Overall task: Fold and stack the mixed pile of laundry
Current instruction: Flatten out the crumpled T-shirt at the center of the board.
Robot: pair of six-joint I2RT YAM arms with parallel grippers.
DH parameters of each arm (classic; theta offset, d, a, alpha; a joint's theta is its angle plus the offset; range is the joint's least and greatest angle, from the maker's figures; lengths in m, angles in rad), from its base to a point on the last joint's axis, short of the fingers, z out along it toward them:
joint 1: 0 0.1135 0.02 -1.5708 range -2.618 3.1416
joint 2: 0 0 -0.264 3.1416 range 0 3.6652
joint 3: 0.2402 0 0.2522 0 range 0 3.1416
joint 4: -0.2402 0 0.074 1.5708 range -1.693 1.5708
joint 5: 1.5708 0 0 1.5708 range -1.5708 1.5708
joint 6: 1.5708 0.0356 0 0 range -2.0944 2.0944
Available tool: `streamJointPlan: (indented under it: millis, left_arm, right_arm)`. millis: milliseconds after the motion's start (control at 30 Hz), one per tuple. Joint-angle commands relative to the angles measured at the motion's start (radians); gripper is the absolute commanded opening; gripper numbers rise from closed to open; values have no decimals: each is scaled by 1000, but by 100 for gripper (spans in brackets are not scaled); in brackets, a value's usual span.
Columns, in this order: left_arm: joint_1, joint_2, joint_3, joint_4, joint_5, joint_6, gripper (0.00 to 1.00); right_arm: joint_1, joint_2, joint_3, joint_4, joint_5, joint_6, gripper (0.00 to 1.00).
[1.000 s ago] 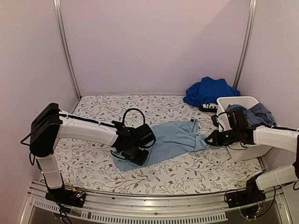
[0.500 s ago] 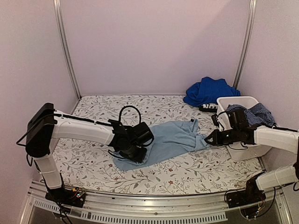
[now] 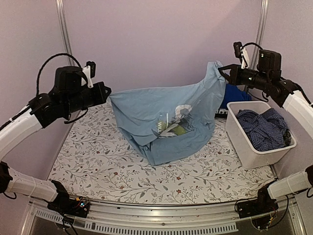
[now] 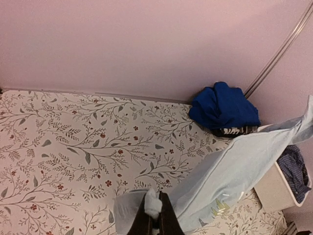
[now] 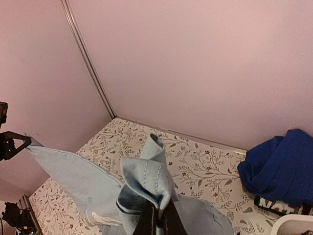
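Top view first. Four bits of laundry by my count, plus one tub (image 3: 257,155) and two hands. The left hand (image 3: 108,91) is clenched on one corner of the pale shirt (image 3: 146,110), and the right hand (image 3: 221,69) is clenched on the opposite corner, up high. So the shirt hangs stretched between them over the middle of the surface (image 3: 88,161), with its bottom fold touching the cover. There's a white and green print (image 3: 171,125) on it with some lettering that starts with a W. I can't read the rest. A check shirt (image 3: 264,127) is bunched inside the tub on the right. A royal blue top (image 3: 234,95) peeks out at the far right behind the raised shirt, with a black-and-white piece (image 3: 220,113) just beside it.

Left wrist view: the hand (image 4: 154,218) pinches a small tuft of pale cloth, and the shirt (image 4: 234,169) runs off to the right. The black-and-white piece (image 4: 234,130) has writing, too blurry to read.

Right wrist view: the hand (image 5: 157,215) grips a bunched fold of shirt (image 5: 146,178). White block letters on the black-and-white piece (image 5: 274,203) start with N, and the rest is cut off.
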Motion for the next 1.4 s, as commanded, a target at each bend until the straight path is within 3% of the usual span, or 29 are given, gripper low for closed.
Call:
streamJointPlan:
  millis: [0, 233, 467, 600, 833, 967, 1100, 1233, 1367]
  left_arm:
    - [-3, -93, 71, 66, -44, 39, 0]
    - [-48, -226, 145, 155, -92, 97, 0]
    - [-76, -119, 279, 102, -212, 116, 0]
    - [1, -58, 287, 76, -284, 58, 0]
    - [362, 116, 227, 320, 85, 8, 0]
    - [493, 316, 334, 460, 236, 13, 0]
    - [631, 494, 563, 524, 401, -25, 0]
    - [684, 553, 768, 553, 486, -8, 0]
    - [708, 503, 715, 586, 451, 17, 0]
  right_arm:
    - [-3, 19, 193, -37, -33, -68, 0]
    - [8, -54, 360, 3, -72, -49, 0]
    - [9, -11, 467, -18, 18, -57, 0]
    - [6, 78, 464, 6, 122, -76, 0]
    - [-58, 377, 622, 121, 120, -55, 0]
    - [-90, 609, 930, 134, 85, -38, 0]
    - [-111, 853, 1271, 210, 23, 2, 0]
    - [-111, 873, 1237, 513, 4, 33, 0]
    - [-112, 841, 1177, 726, -24, 37, 0]
